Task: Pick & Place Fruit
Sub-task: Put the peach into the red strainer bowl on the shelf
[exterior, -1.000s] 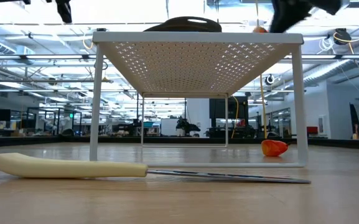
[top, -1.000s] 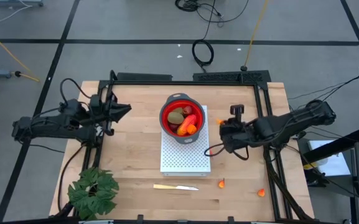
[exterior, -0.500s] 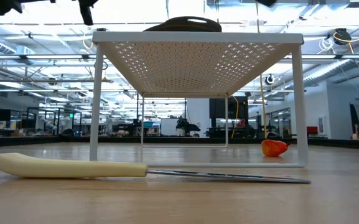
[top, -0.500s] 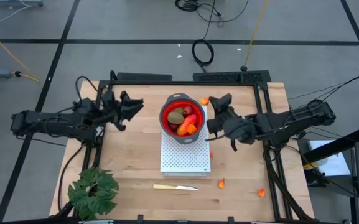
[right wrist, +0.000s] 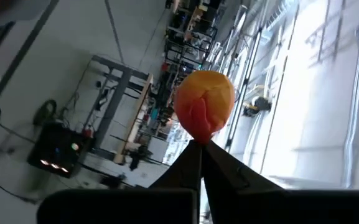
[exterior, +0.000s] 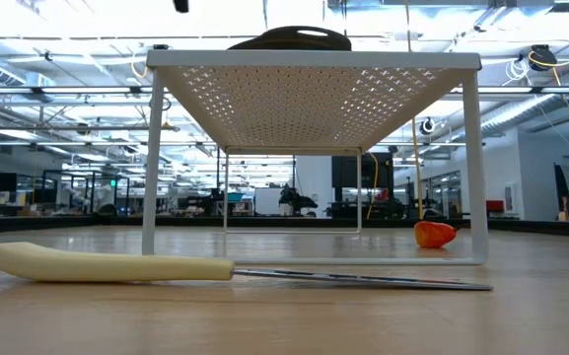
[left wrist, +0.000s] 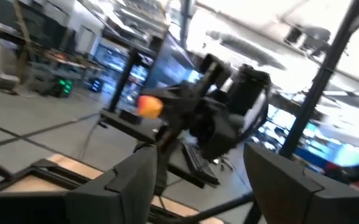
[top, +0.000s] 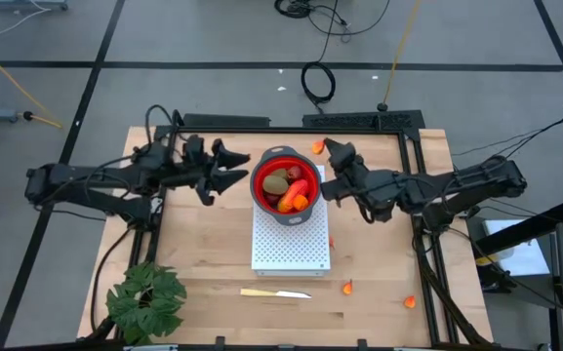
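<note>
A red bowl stands on a white perforated rack and holds several fruit pieces: an olive-brown oval, a dark red ball and a red-orange oblong. My right gripper is level by the bowl's far right rim, shut on a small orange fruit bit; the left wrist view shows that bit too. My left gripper stands open just left of the bowl, its two fingers holding nothing. Three more orange bits lie on the table. My right gripper pinches the orange bit by its lower end, between the very tips of its two fingers. The fingers lie level and come from the table's right. The bit sticks out beyond the fingertips, lifted clear of table and bowl.
A pale yellow knife lies in front of the rack, and a green leafy plant stands at the near left corner. In the low view the rack stands on thin legs with an orange bit beyond it.
My right gripper has risen, turned from pointing down to level, and swung toward the bowl's far right rim with the orange bit. My left gripper has gone toward the table's right, up to the bowl, and opened.
</note>
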You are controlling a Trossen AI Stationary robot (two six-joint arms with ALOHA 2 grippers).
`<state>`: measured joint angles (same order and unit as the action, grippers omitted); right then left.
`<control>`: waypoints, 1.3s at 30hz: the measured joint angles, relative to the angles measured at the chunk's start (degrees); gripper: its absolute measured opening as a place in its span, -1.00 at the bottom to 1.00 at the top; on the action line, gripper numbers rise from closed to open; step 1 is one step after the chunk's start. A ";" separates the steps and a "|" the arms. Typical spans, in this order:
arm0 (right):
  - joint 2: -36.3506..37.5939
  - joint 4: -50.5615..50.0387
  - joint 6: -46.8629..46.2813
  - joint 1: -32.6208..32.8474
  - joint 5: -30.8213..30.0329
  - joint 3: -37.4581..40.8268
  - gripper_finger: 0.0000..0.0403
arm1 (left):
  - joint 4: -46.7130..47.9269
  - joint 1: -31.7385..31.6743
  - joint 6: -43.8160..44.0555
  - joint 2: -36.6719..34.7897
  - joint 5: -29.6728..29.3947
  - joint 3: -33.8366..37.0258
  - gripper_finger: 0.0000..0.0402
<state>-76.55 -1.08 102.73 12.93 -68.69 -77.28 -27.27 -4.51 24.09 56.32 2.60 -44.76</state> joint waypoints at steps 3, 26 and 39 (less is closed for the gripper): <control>-0.07 -0.11 2.70 0.00 0.21 1.32 -1.00 | 2.94 0.00 0.58 3.02 2.38 -3.94 0.24; 0.00 5.22 8.56 3.11 7.47 5.76 -1.00 | 25.72 -4.90 6.37 23.61 17.32 -27.56 0.25; -0.04 7.03 9.59 3.67 10.48 5.76 -1.00 | 24.34 -6.55 9.57 27.78 21.19 -30.98 0.25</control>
<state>-76.60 5.95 112.33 16.60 -58.21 -71.53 -2.93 -11.06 33.66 84.09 23.79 -75.75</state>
